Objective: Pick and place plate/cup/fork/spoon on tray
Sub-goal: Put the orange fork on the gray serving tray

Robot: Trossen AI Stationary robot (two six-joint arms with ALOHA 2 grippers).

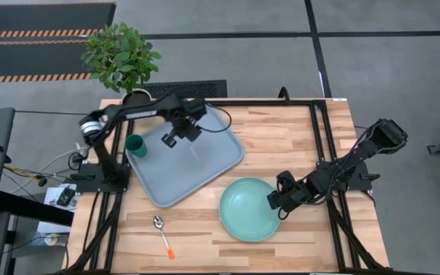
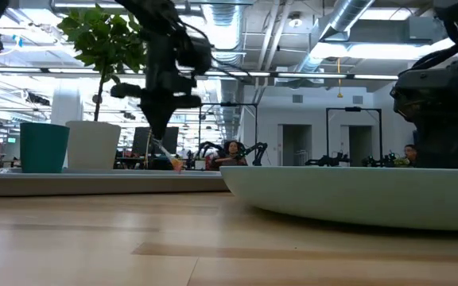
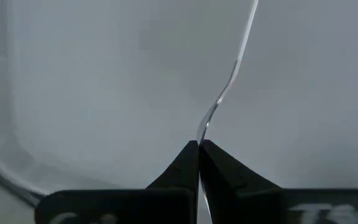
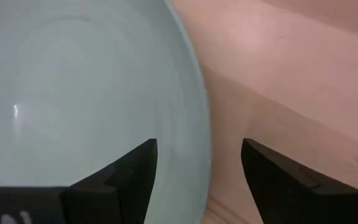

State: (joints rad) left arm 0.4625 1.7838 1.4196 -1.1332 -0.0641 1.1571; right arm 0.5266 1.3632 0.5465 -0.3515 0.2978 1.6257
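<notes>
Currently the left pincer (image 1: 180, 134) hangs over the tray (image 1: 216, 164) in the upper-centre of the high view, clenched on a thin metal utensil, probably the fork (image 3: 229, 81); its long axis runs straight out from the fingertips over the tray floor. The cup (image 1: 136, 145) stands on the tray's left corner. The right pincer (image 1: 275, 200), fingers spread, straddles the right rim of the plate (image 1: 244, 210), which sits on the worktop (image 1: 281, 137) lower-centre, just off the tray's lower-right edge. The spoon (image 1: 161, 229), orange-tipped, lies lower-left on the worktop. Key relation: the plate rim lies between the right pincer's fingers, and the tray is up-left of it; right arm nearer.
</notes>
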